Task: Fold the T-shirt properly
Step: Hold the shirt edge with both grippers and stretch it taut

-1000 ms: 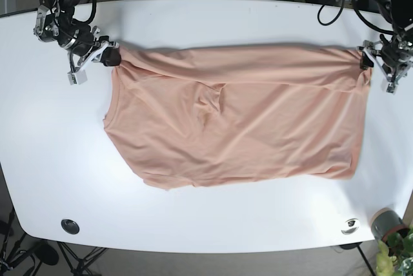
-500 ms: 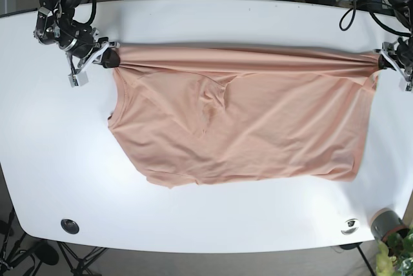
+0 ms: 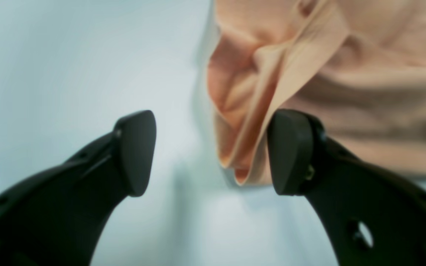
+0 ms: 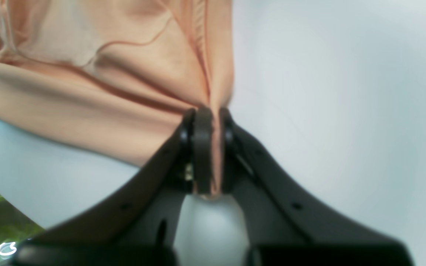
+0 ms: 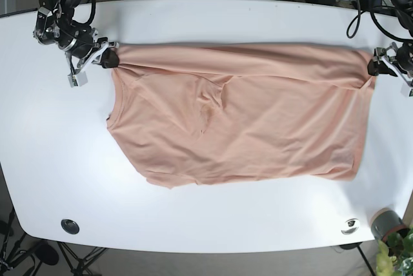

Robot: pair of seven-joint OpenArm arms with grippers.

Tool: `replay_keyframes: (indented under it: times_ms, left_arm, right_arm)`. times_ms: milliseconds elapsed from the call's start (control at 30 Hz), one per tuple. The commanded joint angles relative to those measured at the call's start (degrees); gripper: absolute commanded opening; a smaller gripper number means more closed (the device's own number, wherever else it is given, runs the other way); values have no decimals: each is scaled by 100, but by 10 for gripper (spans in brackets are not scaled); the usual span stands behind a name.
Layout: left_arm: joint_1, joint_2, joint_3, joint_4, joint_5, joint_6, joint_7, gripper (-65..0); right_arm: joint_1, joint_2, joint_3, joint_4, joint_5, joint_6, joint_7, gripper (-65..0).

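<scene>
Right gripper (image 4: 209, 155) is pinching one far corner of the peach cotton T-shirt (image 5: 239, 115), jaws clamped tight on the fabric, while the left gripper (image 3: 209, 151) is standing wide apart with the opposite corner lying loose between its jaws, ungripped. The shirt is lying spread across the white counter (image 5: 193, 224), wrinkled near the middle. If the right arm pulls alone, the cloth risks dragging and bunching; the left could also close on a doubled fold.
</scene>
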Motion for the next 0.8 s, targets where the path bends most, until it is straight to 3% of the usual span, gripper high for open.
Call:
replay_keyframes:
  times_ms: [0,100,467,600,767]
  left_arm:
    - [-77,-249,-5,102,-412,-3,227,-219]
    - [-86,-319,12,111,-676,-3,342,-229]
    - [-165,-187,56,752,-746,-3,570,-228]
    - [-156,-82,329,1078,-588,-3,570,-229]
    - [-130,-64,382,1104,-113,-3,535,-229]
  right_arm:
    - [-13,85,31,50,-205,-76,-97,-650]
    - [-13,76,31,50,-205,-76,-97,-650]
    - [4,76,31,50,-205,-14,-97,-650]
    - [4,5,31,50,-223,127,-97,-650]
    - [4,-30,31,50,-241,135,-97,-650]
